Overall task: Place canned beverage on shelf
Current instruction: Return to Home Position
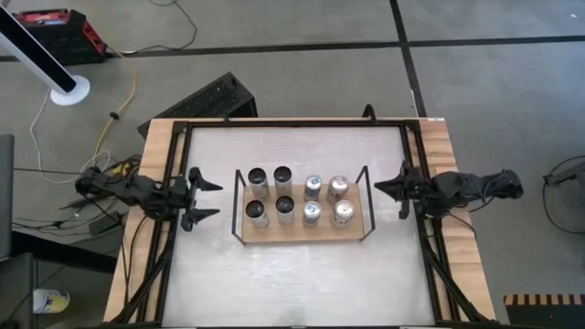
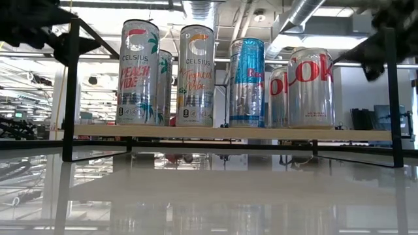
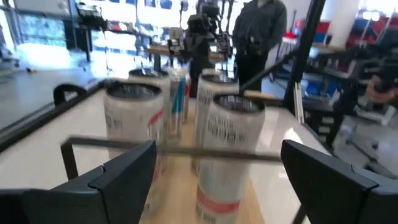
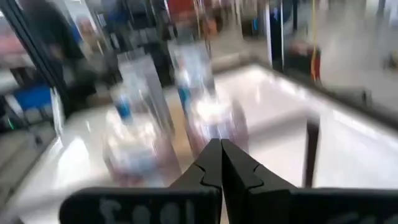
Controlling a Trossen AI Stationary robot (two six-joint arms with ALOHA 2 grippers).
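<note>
Shelf filled, both arms out at the table sides.
The left gripper [image 1: 212, 199] hangs empty near the left edge, fingers spread. The shelf [image 1: 322, 228] in the middle carries Celsius cans [image 2: 139, 72], blue cans [image 2: 247, 81] and Coke cans [image 2: 310, 88]. The right gripper [image 1: 384, 187] is pinched together, empty. To go home, I would draw each arm outward, clear of the wire ends.

The white table [image 1: 292, 283] carries the shelf [image 1: 302, 234], whose wooden board holds eight upright cans [image 1: 313, 187].

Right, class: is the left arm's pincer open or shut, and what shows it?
Open. The left pincer has its two fingers wide apart in the high and wrist views, nothing held between them.
</note>
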